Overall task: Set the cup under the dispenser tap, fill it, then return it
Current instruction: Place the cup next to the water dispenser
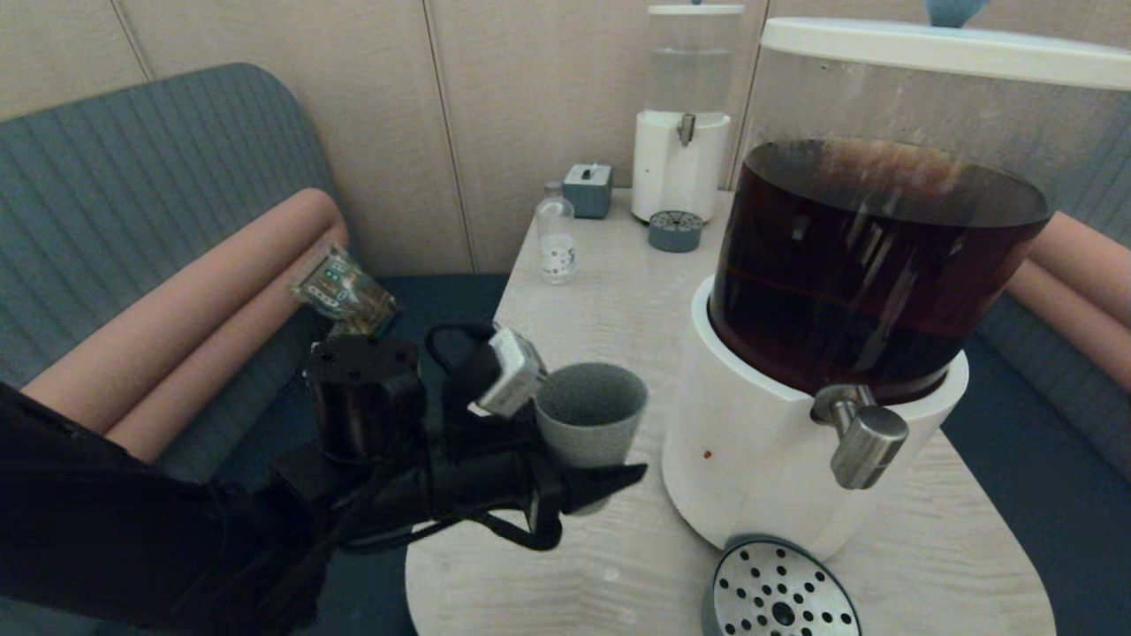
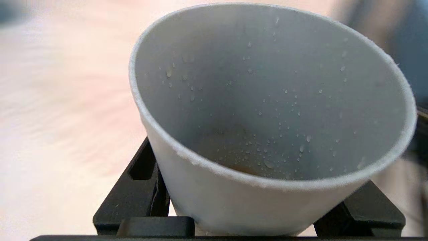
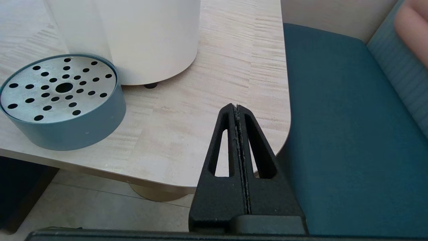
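Droplets and a brownish film line the cup [image 2: 267, 100], clamped in the left pincer [image 1: 583, 481]; right pincer [image 3: 238, 110] closed.

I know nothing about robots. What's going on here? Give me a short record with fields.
Held item: grey cup, clamped in the left gripper, upright, lifted above the table
Cup contents: droplets on the inner wall, a little brownish liquid at the bottom
Cup position: left of the large dispenser, not under the dispenser tap
Below the tap: round perforated drip tray, nothing on it
Right gripper: shut, holding nothing, near the table's edge
Also on the table: small clear bottle, smaller dispenser
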Available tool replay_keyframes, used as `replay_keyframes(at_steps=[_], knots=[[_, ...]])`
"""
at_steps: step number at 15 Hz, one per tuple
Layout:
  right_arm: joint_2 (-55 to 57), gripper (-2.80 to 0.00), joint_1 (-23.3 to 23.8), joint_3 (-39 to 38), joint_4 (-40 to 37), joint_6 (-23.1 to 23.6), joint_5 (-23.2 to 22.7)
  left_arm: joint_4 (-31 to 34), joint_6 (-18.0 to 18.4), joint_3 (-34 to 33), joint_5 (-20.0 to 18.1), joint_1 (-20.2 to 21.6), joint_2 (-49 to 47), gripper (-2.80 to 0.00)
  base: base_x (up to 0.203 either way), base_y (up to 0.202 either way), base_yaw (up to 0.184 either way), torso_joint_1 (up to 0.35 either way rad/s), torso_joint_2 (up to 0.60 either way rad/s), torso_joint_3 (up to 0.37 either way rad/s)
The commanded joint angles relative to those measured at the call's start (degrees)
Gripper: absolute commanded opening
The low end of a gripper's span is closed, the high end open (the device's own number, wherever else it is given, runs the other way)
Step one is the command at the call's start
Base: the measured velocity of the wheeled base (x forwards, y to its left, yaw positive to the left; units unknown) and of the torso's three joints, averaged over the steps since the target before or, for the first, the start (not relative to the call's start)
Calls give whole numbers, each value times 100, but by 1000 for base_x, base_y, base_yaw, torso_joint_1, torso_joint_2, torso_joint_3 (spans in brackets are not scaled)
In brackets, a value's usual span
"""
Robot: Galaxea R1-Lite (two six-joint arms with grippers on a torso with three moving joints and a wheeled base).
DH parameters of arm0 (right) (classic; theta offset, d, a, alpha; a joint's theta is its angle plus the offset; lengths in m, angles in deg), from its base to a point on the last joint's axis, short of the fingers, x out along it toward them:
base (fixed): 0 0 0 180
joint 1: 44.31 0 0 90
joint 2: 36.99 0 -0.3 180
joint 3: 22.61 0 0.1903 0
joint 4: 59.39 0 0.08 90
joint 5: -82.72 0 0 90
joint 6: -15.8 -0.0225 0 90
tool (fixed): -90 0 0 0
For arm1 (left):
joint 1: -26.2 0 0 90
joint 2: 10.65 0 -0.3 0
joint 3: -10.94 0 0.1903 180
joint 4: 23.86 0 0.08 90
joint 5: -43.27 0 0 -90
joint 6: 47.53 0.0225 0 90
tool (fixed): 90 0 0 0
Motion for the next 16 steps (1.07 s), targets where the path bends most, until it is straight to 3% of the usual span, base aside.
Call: replay_keyframes(at_steps=[1, 7, 16], knots=[[-46, -280, -8, -53, -2, 4, -3, -196, -96, 103, -27, 609, -69, -280, 0, 0, 0, 0, 0, 0], [-46, -280, 0, -53, -2, 4, -3, -1138, -800, 1385, -7, 1369, -1595, -280, 0, 0, 0, 0, 0, 0], [-46, -280, -5, -53, -2, 4, -3, -1736, -1119, 2872, 6, 1558, -3575, -280, 0, 0, 0, 0, 0, 0]])
